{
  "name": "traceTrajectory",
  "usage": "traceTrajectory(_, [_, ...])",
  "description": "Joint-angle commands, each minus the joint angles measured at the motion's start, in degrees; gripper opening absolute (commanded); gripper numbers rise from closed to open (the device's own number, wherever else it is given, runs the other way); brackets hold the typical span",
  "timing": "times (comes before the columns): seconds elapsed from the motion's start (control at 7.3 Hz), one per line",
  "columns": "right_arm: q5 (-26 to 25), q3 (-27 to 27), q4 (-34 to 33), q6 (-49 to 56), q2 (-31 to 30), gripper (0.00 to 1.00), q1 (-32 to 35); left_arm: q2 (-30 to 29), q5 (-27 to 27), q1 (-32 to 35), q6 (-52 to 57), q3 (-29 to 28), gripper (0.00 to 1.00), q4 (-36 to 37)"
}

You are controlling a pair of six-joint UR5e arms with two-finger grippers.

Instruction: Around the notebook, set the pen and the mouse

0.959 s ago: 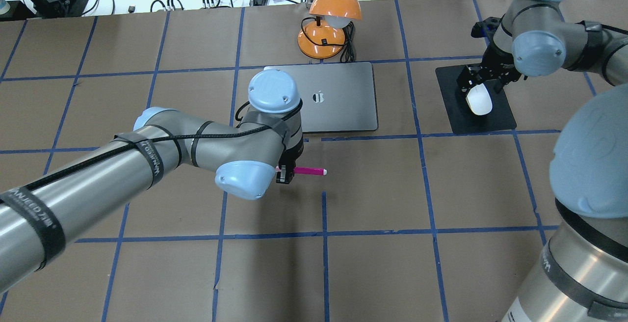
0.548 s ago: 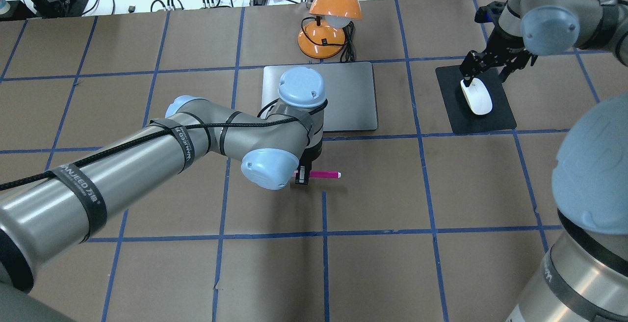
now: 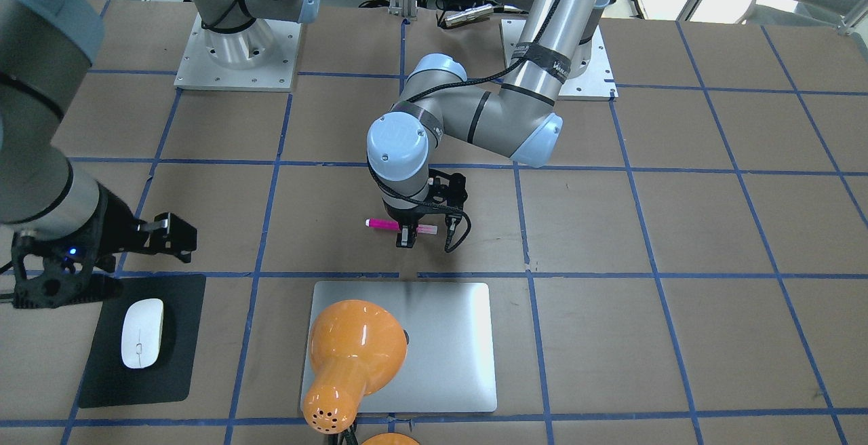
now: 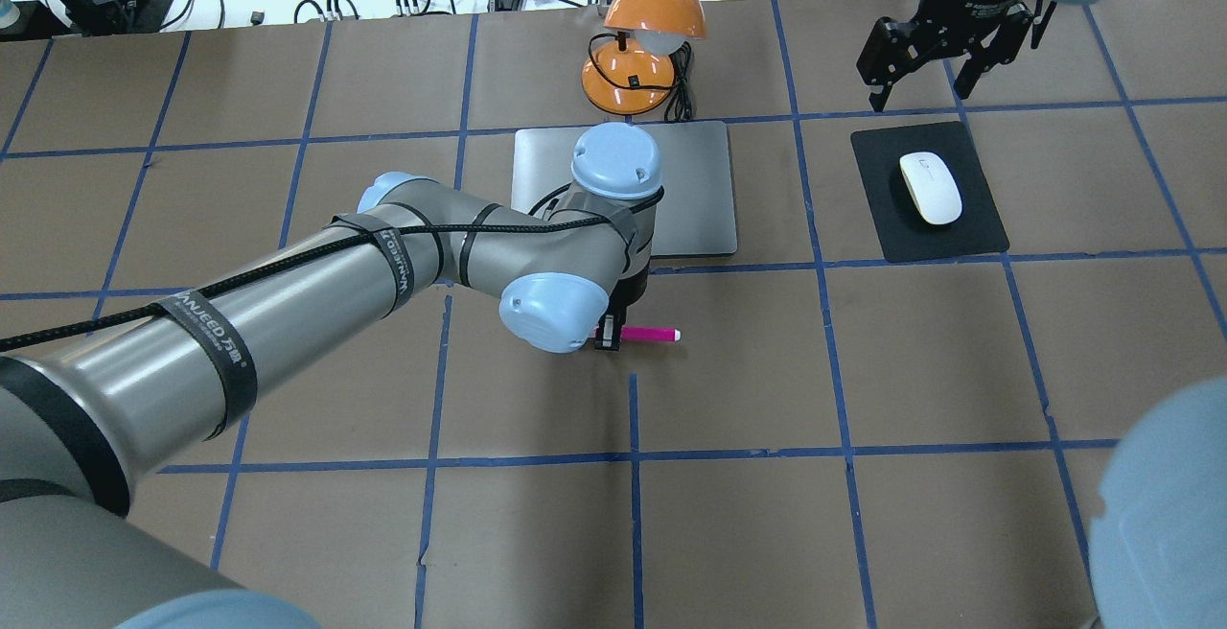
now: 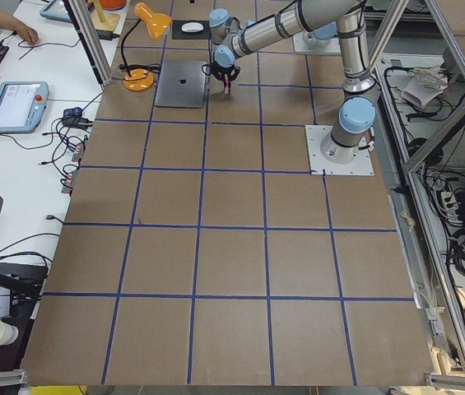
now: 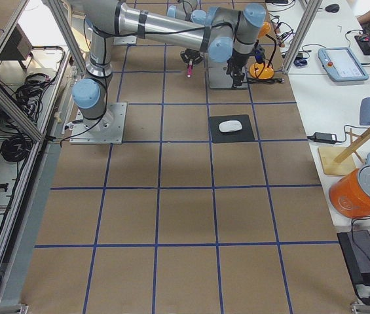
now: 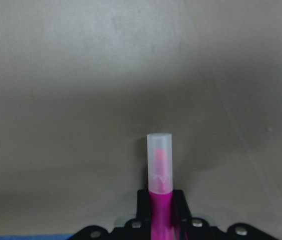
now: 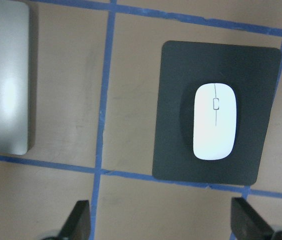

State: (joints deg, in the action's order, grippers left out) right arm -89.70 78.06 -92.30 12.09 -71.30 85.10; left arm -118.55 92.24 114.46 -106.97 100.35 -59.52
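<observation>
The magenta pen (image 4: pixel 650 333) lies level, its pale tip pointing right, and my left gripper (image 4: pixel 609 335) is shut around its middle. It hangs low over the table just in front of the silver notebook (image 4: pixel 692 190); the left wrist view shows the pen (image 7: pixel 159 172) jutting out from between the jaws. The white mouse (image 4: pixel 930 188) rests on a black mat (image 4: pixel 970 236) to the notebook's right. My right gripper (image 4: pixel 918 97) is open and empty, raised beyond the mat's far edge. From the right wrist view I look down on the mouse (image 8: pixel 214 121).
An orange desk lamp (image 4: pixel 640 30) stands behind the notebook, and in the front-facing view its shade (image 3: pixel 349 357) hides part of the notebook (image 3: pixel 451 350). Cables lie past the table's far edge. Blue tape lines grid the brown table.
My left arm carried the pen to the right along the notebook's near edge. The right gripper, which was around the mouse, let it go and drew back up and away.
</observation>
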Motion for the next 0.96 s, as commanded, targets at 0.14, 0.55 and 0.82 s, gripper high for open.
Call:
traceTrajectory(0.14, [0.58, 1.83, 2.74, -4.0, -10.14, 1.0, 2.79, 2.77, 1.8, 0.06, 8.4, -1.21, 1.0, -0.86])
traceTrajectory(0.55, [0.31, 2.53, 3.09, -4.35, -11.58, 1.0, 2.88, 15.23, 3.56, -5.35, 42.88, 0.02, 1.0, -3.31])
traceTrajectory(0.82, [0.41, 4.11, 1.69, -4.18, -10.97, 1.0, 2.96, 24.02, 3.3, -13.26, 66.03, -0.16, 1.0, -14.41])
